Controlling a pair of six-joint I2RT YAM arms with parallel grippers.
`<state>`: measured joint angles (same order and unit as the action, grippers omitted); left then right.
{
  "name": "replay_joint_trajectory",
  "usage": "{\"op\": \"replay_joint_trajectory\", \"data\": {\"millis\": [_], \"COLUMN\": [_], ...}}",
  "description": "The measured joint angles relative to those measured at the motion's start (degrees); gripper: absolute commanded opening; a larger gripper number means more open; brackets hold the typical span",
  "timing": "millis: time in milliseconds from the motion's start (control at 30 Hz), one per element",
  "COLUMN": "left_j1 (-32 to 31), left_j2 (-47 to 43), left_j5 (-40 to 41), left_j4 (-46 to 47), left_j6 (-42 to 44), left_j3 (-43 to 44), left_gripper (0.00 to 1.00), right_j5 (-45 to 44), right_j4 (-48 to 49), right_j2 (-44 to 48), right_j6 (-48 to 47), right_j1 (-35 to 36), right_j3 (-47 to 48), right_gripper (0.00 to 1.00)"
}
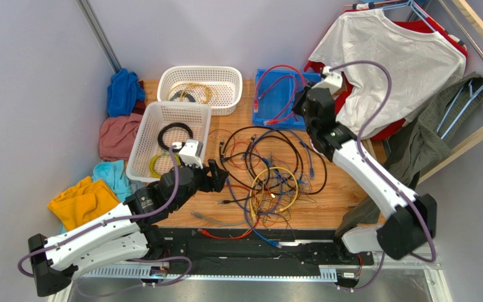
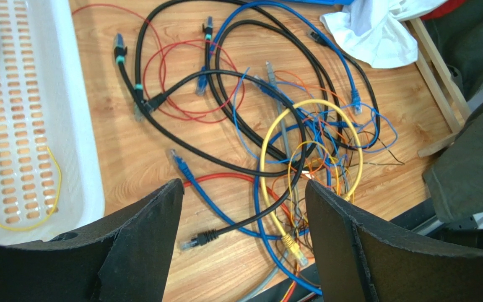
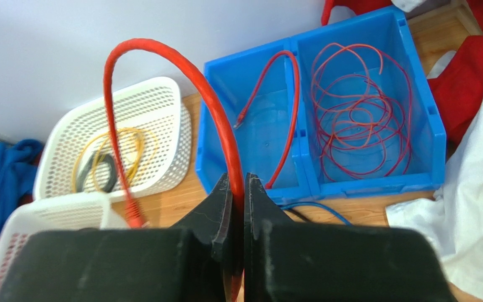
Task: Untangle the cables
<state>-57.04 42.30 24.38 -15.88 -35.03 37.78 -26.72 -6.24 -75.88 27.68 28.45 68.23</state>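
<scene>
Top view: the cables point(image 1: 269, 173) lie in one knot on the table point(image 1: 345, 195), between the two arms. The left gripper point(image 1: 220, 176) hovers at the knot's left edge, just beside a white basket point(image 1: 138, 151). The right gripper point(image 1: 301, 106) is up at the blue bin point(image 1: 258, 104), well apart from the knot. Clothes point(image 1: 121, 135) are heaped along the left side (no obstacle, as I judge it).

Left wrist: the jaws stand wide with nothing between them, and the knot lies below. A yellow cable point(image 2: 266, 163) loops through the densest part. A black cable point(image 2: 207, 238) ends in a free plug under the jaws. That loose end is likely the better pick, since the yellow loop would drag everything with it. The basket wall is close on the left.

Right wrist: the jaws are pinched tight on a red cable point(image 3: 162, 56). It arches up, and its plug hangs short of the bin. The bin already holds a red cable in the left compartment and thin red wires in the right. To do this well, carry it further over the rim, lift the plug clear of the wall, then let go above the left compartment. The risk is that the plug snags on the wall or drops toward the baskets.
</scene>
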Motion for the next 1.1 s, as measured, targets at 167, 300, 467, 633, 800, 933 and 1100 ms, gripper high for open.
{"op": "replay_joint_trajectory", "data": {"millis": [167,300,467,633,800,933,1100], "left_j1": [0.0,0.0,0.0,0.0,0.0,0.0,0.0], "left_j2": [-5.0,-8.6,-9.5,-8.5,-5.1,-2.8,-1.6], "left_j5": [0.8,2.1,2.9,3.0,2.8,2.4,1.8], "left_j4": [-0.3,-0.4,-0.3,0.4,2.1,2.8,3.8], "left_j6": [-4.0,-6.7,-8.4,-9.4,-9.7,-9.9,-10.1], "left_j3": [-5.6,-10.2,-12.5,-13.5,-13.7,-13.7,-13.7], "left_gripper": [0.77,0.77,0.77,0.77,0.77,0.77,0.77], "right_j5": [-1.3,-4.5,-6.8,-7.1,-7.2,-7.2,-7.1], "right_j4": [-0.9,-3.0,-5.3,-7.0,-6.8,-6.8,-6.6], "right_j2": [-14.3,-26.1,-36.9,-39.5,-39.5,-39.4,-38.4], "right_j6": [-1.2,-4.6,-7.1,-7.6,-7.6,-7.6,-7.8], "right_j1": [-1.7,-1.9,-2.8,-4.5,-6.3,-7.7,-9.0], "right_j3": [11.6,23.0,33.2,33.7,34.1,33.9,32.6], "right_gripper": [0.0,0.0,0.0,0.0,0.0,0.0,0.0]}}
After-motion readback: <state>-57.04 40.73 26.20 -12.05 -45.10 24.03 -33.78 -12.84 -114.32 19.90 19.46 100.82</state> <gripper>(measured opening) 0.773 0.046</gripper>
